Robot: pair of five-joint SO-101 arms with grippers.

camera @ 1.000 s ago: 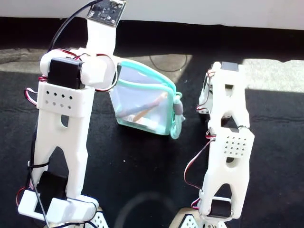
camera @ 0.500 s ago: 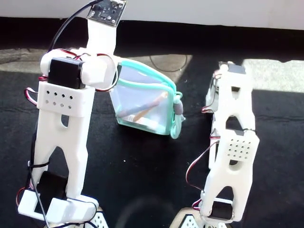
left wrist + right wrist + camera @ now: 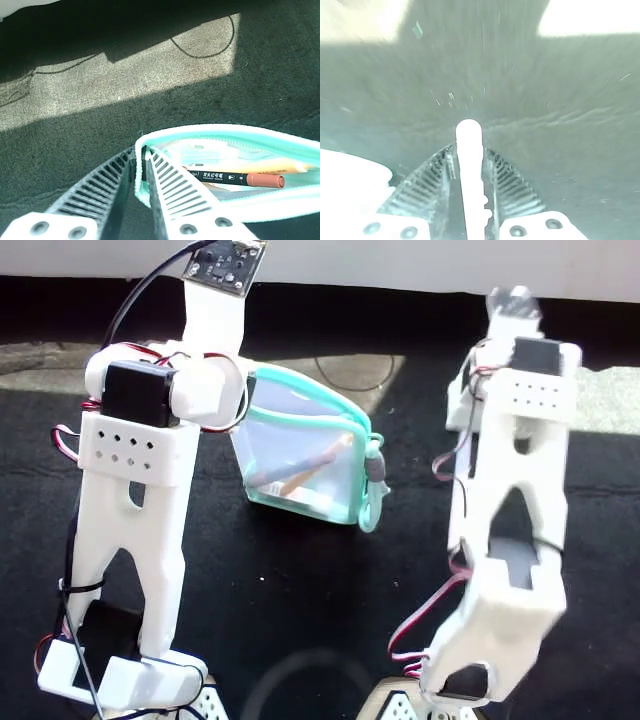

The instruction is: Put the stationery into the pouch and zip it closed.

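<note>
open teal pouch (image 3: 300, 465) upright mid-table, pen (image 3: 240, 178) inside, left gripper (image 3: 139, 152) pinching its rim at 9 o'clock, right gripper (image 3: 469, 149) raised at pouch's 2 o'clock, clamped on a white stick (image 3: 469, 190)

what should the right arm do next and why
Probably swing the right gripper over to the open mouth of the pouch: it grips a white stick, while the left gripper pinches the rim, a pen already inside.

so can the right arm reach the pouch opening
Probably yes: the left claw pinches one end of the pouch, its mouth gapes, and nothing stands between it and the right claw holding a white stick.
</note>
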